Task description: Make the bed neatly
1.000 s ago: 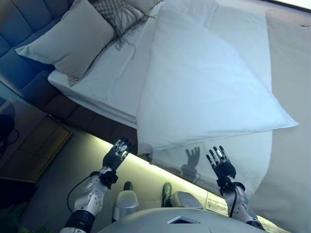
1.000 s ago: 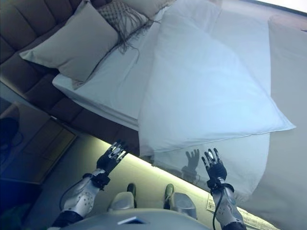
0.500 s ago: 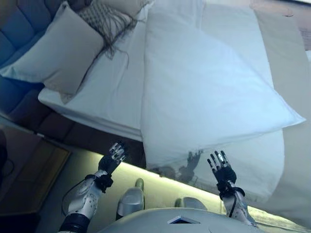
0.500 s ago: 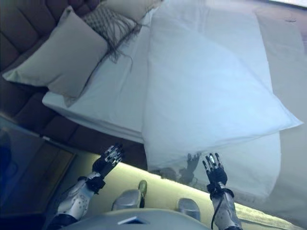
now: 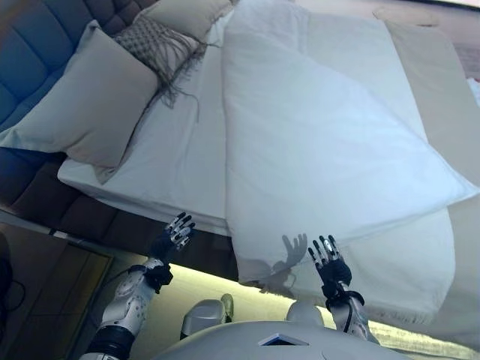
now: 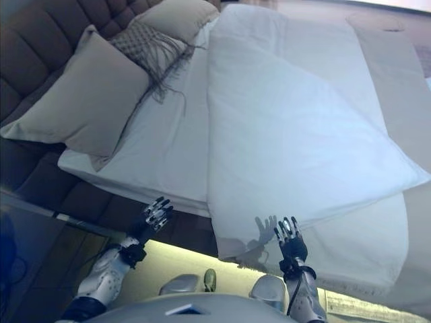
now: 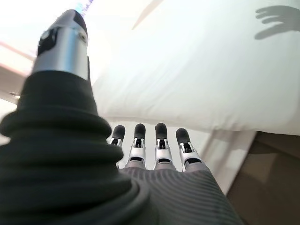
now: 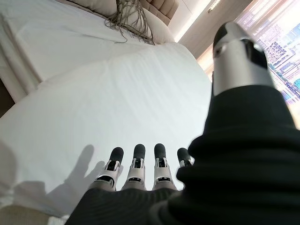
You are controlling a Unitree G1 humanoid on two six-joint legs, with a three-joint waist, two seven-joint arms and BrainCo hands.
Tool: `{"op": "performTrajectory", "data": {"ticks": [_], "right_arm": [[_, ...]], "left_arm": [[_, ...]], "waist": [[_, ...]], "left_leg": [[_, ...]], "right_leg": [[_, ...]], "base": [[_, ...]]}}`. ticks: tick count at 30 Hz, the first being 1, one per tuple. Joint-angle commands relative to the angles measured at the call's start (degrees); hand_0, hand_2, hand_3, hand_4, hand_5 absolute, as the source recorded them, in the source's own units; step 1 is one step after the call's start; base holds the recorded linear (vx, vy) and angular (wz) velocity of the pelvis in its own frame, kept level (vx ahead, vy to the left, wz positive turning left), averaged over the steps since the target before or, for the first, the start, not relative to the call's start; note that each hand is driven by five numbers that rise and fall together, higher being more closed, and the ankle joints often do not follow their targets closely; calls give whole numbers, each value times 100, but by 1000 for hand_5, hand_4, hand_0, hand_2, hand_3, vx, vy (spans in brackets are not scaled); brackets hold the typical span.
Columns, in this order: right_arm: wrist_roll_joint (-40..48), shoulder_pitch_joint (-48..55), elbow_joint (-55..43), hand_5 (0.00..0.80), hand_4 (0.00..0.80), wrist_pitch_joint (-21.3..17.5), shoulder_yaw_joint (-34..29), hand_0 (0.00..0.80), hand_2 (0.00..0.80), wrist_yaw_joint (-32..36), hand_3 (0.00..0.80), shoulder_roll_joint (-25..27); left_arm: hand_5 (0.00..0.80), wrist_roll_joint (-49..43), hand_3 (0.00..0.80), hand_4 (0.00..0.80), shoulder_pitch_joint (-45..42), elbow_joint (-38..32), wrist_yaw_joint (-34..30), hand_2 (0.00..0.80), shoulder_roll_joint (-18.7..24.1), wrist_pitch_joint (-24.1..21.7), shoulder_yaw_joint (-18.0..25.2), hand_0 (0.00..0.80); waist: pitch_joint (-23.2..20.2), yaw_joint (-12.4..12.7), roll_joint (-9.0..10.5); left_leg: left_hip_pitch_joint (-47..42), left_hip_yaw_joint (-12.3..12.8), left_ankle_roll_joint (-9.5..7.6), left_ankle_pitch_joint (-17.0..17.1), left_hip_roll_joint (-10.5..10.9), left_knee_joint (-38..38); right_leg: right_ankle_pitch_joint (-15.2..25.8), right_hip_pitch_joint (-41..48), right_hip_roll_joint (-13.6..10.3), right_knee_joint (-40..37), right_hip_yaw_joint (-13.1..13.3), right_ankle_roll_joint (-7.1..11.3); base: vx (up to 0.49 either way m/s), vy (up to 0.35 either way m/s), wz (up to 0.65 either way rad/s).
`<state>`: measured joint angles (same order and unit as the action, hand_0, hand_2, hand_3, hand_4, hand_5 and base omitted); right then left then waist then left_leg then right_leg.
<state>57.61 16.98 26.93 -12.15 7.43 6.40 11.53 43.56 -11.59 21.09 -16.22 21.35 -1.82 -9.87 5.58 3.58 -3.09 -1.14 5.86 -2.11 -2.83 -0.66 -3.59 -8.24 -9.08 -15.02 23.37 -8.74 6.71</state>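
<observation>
A white duvet (image 5: 322,150) lies folded back at an angle across the bed, its near edge hanging over the side by my hands. The bare white sheet (image 5: 176,150) shows to its left. A beige pillow (image 5: 86,97), a fringed patterned cushion (image 5: 154,45) and another pillow (image 5: 187,13) lie by the headboard. My left hand (image 5: 171,236) is open, held up just short of the bed's near edge. My right hand (image 5: 328,266) is open, close to the duvet's hanging edge (image 8: 93,122). Neither hand holds anything.
A dark padded headboard (image 5: 30,45) runs along the left. A dark bedside surface (image 5: 45,300) stands at lower left. A beige bedspread (image 5: 439,82) lies along the far right of the bed. A lit strip (image 5: 210,277) runs under the bed's edge.
The whole picture has shifted as the camera moved closer over the bed. Both hands stay open and now stand nearer the bed's edge.
</observation>
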Motion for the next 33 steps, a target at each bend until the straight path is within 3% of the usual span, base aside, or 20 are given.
{"op": "performTrajectory", "data": {"ticks": [1,5,10,13,15,19,23,28,33], "right_arm": [[101,-210,103,0,0,-232,-212,0,0,4,0,138],[-24,-308,400,0,0,-201,-431,0,0,-59,0,134],[35,-135,586,0,0,-65,-675,0,0,-135,0,266],[332,-469,1086,0,0,-48,-790,0,0,-281,0,492],[883,-1072,1803,0,0,-142,-896,0,0,-47,0,625],[1367,-1602,2910,0,0,32,-1344,0,0,207,0,572],[1719,-1938,4012,0,0,360,-1911,0,0,702,0,795],[2563,-2430,4304,0,0,895,-2069,0,0,1259,0,992],[2731,-2755,4316,0,0,1067,-2073,0,0,1452,0,1228]], "left_arm": [[0,195,0,0,-104,-634,1,0,194,-323,351,0],[0,153,0,0,-118,-548,-87,0,156,-198,527,0],[0,44,0,0,-76,-410,-224,0,75,-180,528,0],[0,117,0,0,96,-249,-240,0,79,-286,352,0],[0,178,0,0,574,-48,-176,0,92,-446,74,0],[0,162,0,0,976,211,-223,0,65,-373,30,0],[0,304,0,0,987,-23,-133,0,191,-375,-108,0],[0,581,0,0,1393,-68,-163,0,390,-566,-378,0],[0,713,0,0,1665,-148,-143,0,410,-722,-610,0]], "waist": [[26,-104,365],[33,-119,457],[-59,-157,574],[43,-93,417],[181,-38,281],[352,-10,128],[581,43,50],[964,114,-43],[1207,172,-124]], "left_leg": [[54,-261,-79,-199,330,-5],[9,-297,46,-294,76,-66],[116,-96,291,-284,-331,-502],[234,-281,466,129,-667,-221],[412,-431,573,263,-812,-79],[467,-381,608,118,-730,-104],[686,-270,558,-79,-616,-437],[1273,-340,560,-86,-529,-665],[1639,-359,586,-16,-512,-728]], "right_leg": [[1568,-216,190,-1521,-197,78],[1501,-78,268,-1709,23,250],[1256,291,360,-1824,-242,267],[1142,300,430,-1719,-341,181],[1078,148,356,-1620,-405,170],[1126,-247,-42,-1250,-477,331],[1242,-570,-340,-1017,-460,480],[1387,-979,-441,-997,-467,519],[1356,-1245,-514,-878,-519,522]], "base": [[31,-278,-30],[92,-239,12],[77,-160,47],[-39,65,19],[-211,163,5],[-31,189,6],[-17,107,-7],[-187,19,2],[-102,-6,9]]}}
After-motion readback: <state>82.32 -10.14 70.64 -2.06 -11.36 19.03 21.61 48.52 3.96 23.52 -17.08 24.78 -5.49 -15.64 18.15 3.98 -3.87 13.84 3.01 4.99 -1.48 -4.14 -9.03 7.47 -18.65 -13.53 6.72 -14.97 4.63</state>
